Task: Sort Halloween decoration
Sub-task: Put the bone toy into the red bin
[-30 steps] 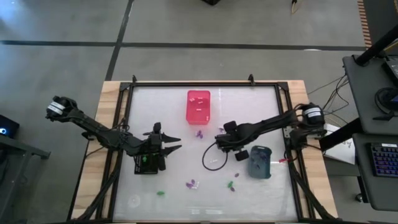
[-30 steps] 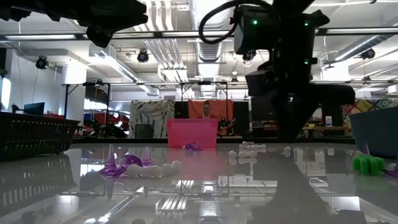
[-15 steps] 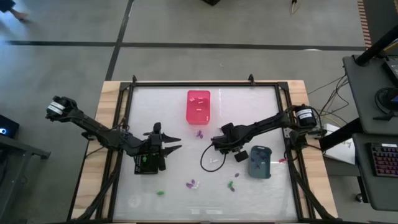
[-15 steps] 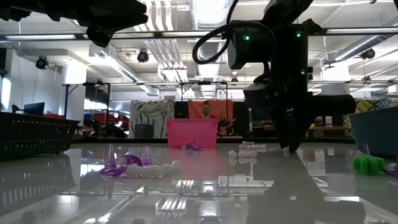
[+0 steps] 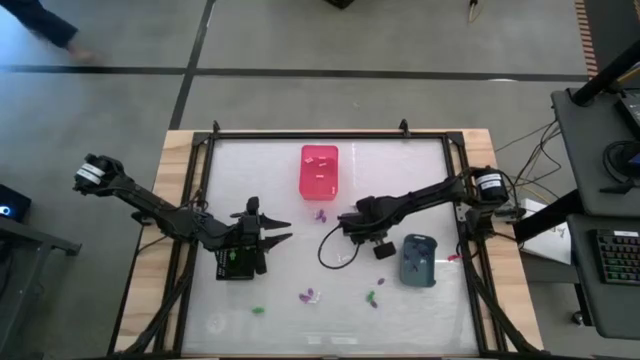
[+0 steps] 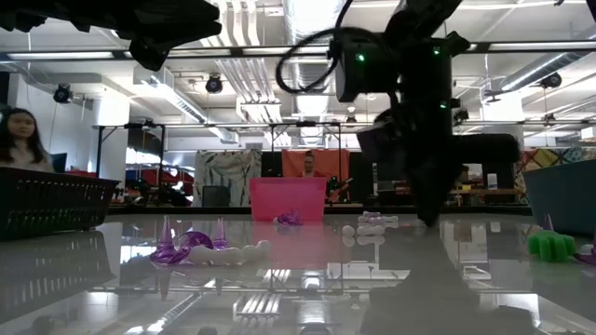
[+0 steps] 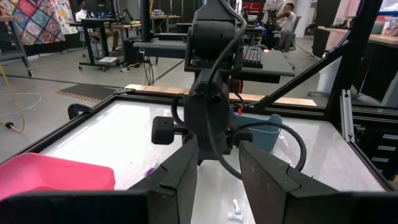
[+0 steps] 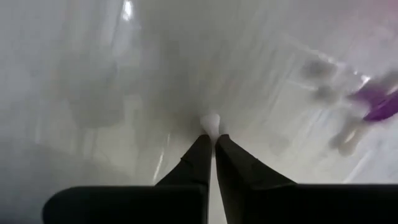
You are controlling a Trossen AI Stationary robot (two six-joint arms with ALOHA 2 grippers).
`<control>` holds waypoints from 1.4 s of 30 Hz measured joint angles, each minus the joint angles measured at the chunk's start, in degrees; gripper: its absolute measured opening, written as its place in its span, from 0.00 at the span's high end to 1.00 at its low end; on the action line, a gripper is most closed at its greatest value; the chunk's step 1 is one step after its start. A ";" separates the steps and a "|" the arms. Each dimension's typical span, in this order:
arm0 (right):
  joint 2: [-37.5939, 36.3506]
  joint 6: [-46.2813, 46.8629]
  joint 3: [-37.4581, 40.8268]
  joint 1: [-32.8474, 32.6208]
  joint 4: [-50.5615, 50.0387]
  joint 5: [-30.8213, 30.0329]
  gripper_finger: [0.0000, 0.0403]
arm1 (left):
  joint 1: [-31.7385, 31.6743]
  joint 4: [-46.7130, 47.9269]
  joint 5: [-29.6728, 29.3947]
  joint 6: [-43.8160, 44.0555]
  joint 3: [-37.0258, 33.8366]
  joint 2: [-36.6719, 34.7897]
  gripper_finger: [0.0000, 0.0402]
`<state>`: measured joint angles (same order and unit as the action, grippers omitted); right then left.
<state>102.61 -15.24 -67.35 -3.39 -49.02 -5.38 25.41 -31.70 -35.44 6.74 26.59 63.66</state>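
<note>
The Halloween decoration pieces lie scattered on the white table: a purple one [image 5: 320, 214] near the pink bin [image 5: 319, 170], a purple and white pair [image 5: 308, 296], and green ones [image 5: 259, 311] [image 5: 372, 298]. My right gripper [image 5: 353, 228] points down at mid-table and is shut on a tiny white piece [image 8: 210, 123]. In the low view its tip [image 6: 428, 220] reaches the tabletop. My left gripper [image 5: 278, 231] hovers level over the black bin [image 5: 238, 262], open with nothing between its fingers. My right gripper pinches the tiny white piece between its two fingertips [image 8: 205, 142], coming from above and pointing down. Only one end of the piece [image 8: 210, 119] peeks out past the tips. The piece is at the tabletop; whether it is lifted I cannot tell.
A grey-blue container [image 5: 418, 260] stands just right of my right gripper. More white pieces [image 6: 371, 223] lie near it, with a purple one [image 8: 373, 102] close by. A black frame [image 5: 330, 133] borders the table. A person [image 6: 20, 140] shows beyond the table.
My right gripper has shifted slightly toward the table's left edge and sunk to the tabletop, and its fingers have shut on the white piece. The other pieces lie where they were.
</note>
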 joint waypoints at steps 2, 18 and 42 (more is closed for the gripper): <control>-1.23 0.70 -0.77 0.33 1.90 0.08 0.98 | 0.00 0.00 0.00 0.02 0.00 0.00 0.74; -10.21 4.10 0.35 13.64 44.05 4.54 0.98 | 0.00 -0.62 0.00 -0.21 0.00 0.00 0.74; 1.33 25.07 -0.04 28.03 60.91 3.93 0.86 | 0.00 -0.35 0.02 -0.94 0.00 0.00 0.74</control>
<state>103.94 9.83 -67.40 24.64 11.90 -1.46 25.41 -32.05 -35.42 5.80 26.59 63.66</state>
